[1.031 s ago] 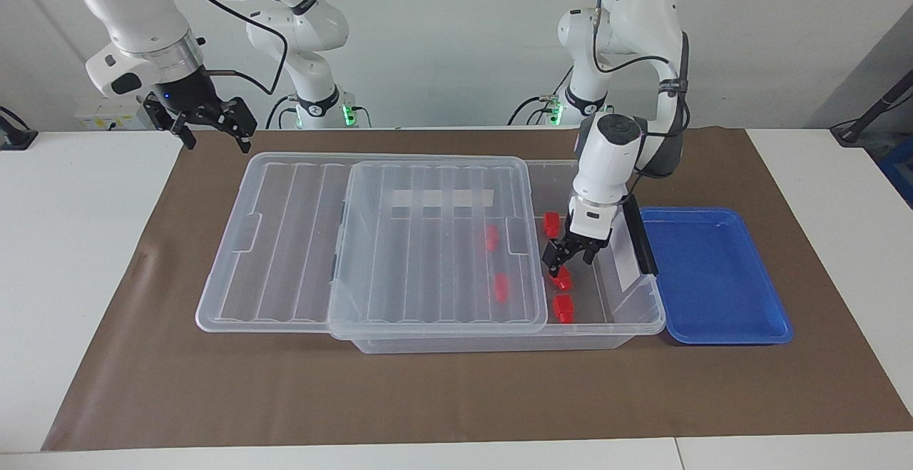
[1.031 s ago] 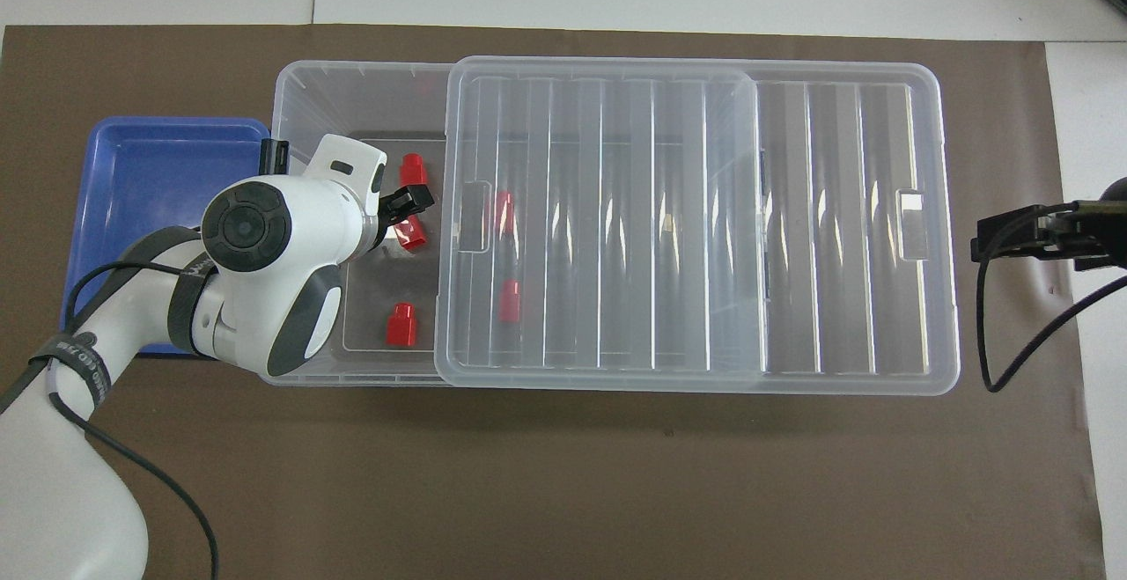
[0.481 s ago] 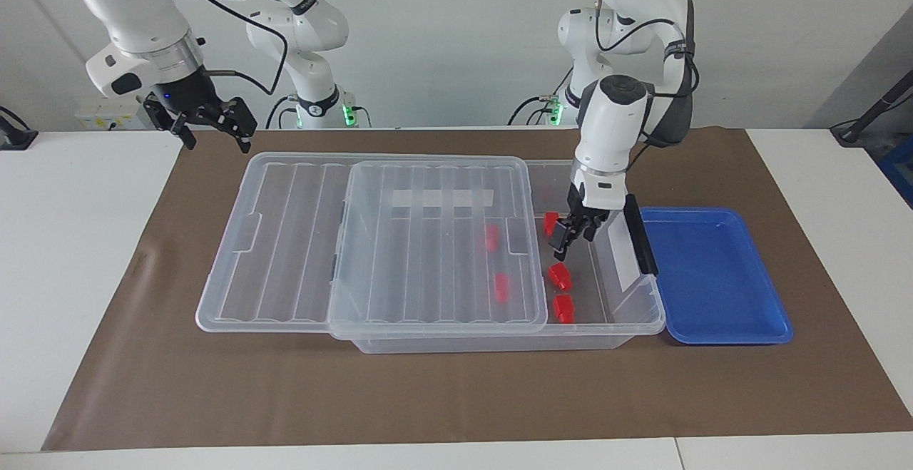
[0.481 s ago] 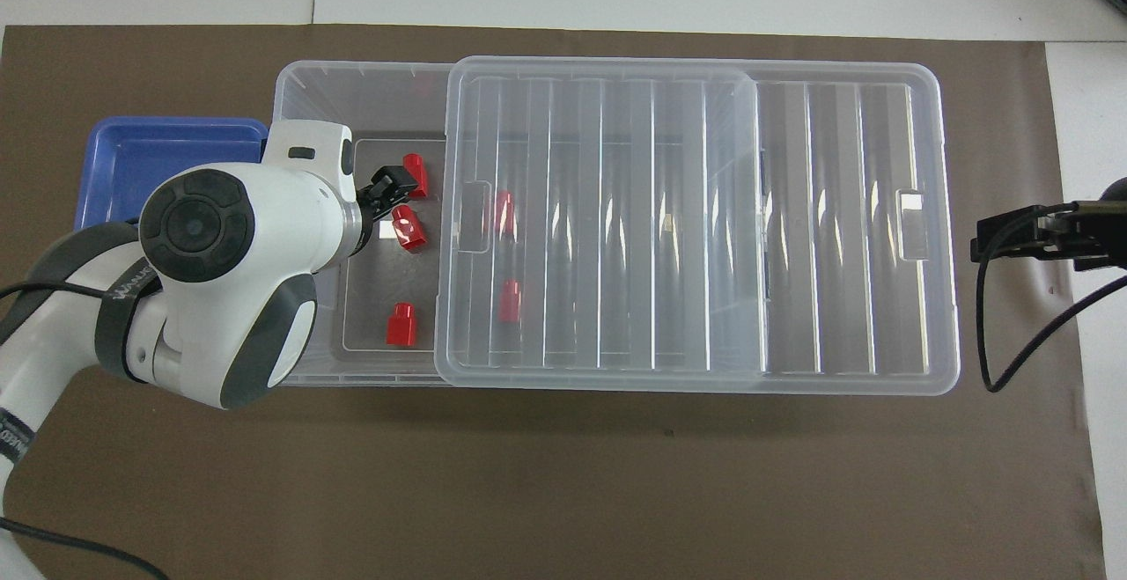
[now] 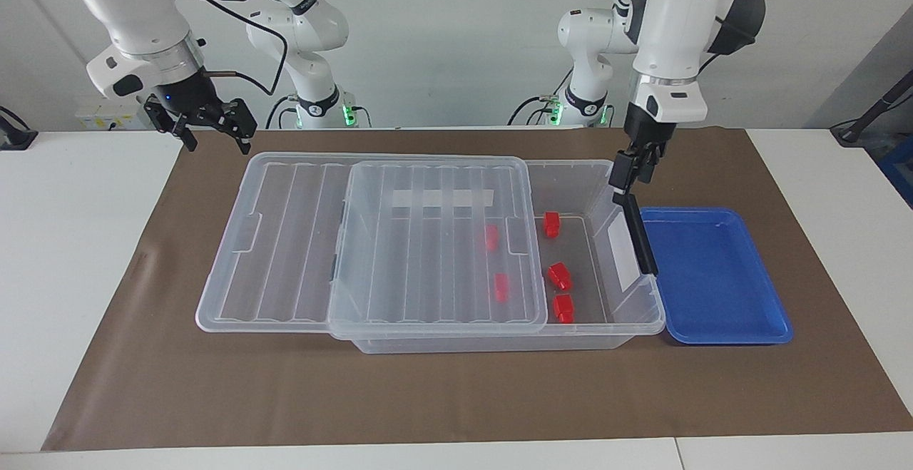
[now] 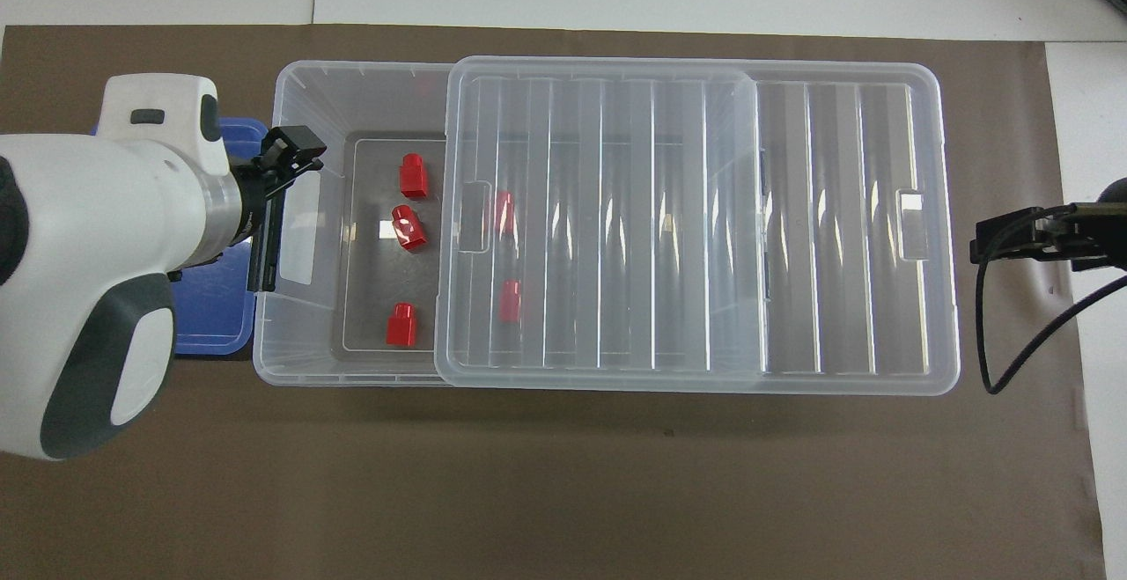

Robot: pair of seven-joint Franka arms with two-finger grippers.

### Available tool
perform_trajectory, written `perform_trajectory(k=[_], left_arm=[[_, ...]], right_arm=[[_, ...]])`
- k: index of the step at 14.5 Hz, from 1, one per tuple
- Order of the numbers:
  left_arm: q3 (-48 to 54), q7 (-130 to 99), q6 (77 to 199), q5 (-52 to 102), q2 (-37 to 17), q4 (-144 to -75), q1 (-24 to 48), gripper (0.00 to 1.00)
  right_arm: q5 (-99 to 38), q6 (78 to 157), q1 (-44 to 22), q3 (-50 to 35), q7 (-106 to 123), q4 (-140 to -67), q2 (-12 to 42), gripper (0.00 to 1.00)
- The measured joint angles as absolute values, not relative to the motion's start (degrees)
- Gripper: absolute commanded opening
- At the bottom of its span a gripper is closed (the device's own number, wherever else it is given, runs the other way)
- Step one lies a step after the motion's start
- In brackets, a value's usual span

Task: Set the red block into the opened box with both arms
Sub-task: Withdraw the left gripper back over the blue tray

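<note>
Left gripper [image 5: 635,167]: hanging in the air over the handle end of the box, at the left arm's end of the counter; its jaws are standing released and carrying nothing.
Right gripper [image 5: 212,130]: hovering over the brown mat just off the right arm's end of the lid, well apart from the blocks; its jaws are spread and grasping nothing. This arm is waiting.
Box [image 5: 606,317]: sitting on the brown mat [image 5: 456,399] with its uncovered part facing the left arm's end; the black handle bar [image 5: 637,231] is lying along that end wall.
Lid [image 5: 299,242]: lying slid toward the right arm's end, covering most of the box and overhanging it there.
Red blocks, open part: three are lying on the box floor, apart from one another, one [image 5: 551,224] nearer to the robots, one [image 5: 560,276] in the middle, tilted, and one [image 5: 564,308] farthest from the robots.
Red blocks, under the lid: two more [image 5: 491,237] and [image 5: 501,287] are showing through the clear plastic, just inside the lid's edge.
Blue tray [image 5: 713,277]: sitting just beside the box at its handle end, on the mat.
Counter [image 5: 78,242]: white, carrying the mat.
</note>
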State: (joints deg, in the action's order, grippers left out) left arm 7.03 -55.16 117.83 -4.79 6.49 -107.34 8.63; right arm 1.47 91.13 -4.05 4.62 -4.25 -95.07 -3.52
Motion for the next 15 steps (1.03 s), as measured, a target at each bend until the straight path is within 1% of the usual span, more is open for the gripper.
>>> perform_trajectory(k=[1,2,3,6,8,11,15], left_arm=[[6.65,-51.41,115.63,-4.79,6.93,-106.59,7.74,1.0],[6.14,-47.6,114.2,-4.79,7.1,-106.13,6.89,1.0],[5.69,-43.56,113.07,-4.79,7.18,-105.89,5.98,1.0],[4.88,-29.66,109.37,-4.79,7.38,-105.69,3.08,1.0],[4.65,-20.73,105.98,-4.79,7.66,-105.66,0.78,1.0],[4.33,-11.82,103.49,-4.7,8.12,-105.65,-3.2,1.0],[5.13,-10.78,103.28,-4.68,8.21,-105.65,-3.37,1.0]], right_arm=[[1.47,91.2,-4.04,4.66,-3.81,-95.1,-3.52,0.51],[1.47,91.2,-4.03,4.7,-3.64,-95.12,-3.52,0.1],[1.47,91.2,-4.01,4.72,-3.56,-95.16,-3.52,0.0],[1.47,91.28,-3.95,4.8,-3.53,-95.33,-3.52,0.0],[1.46,92.86,-3.37,4.81,-2.31,-95.79,-3.52,0.0],[1.46,97.95,-0.76,4.94,3.73,-97.72,-3.36,0.0],[1.46,109.43,2.63,5.01,16.52,-102.85,-1.4,0.0]])
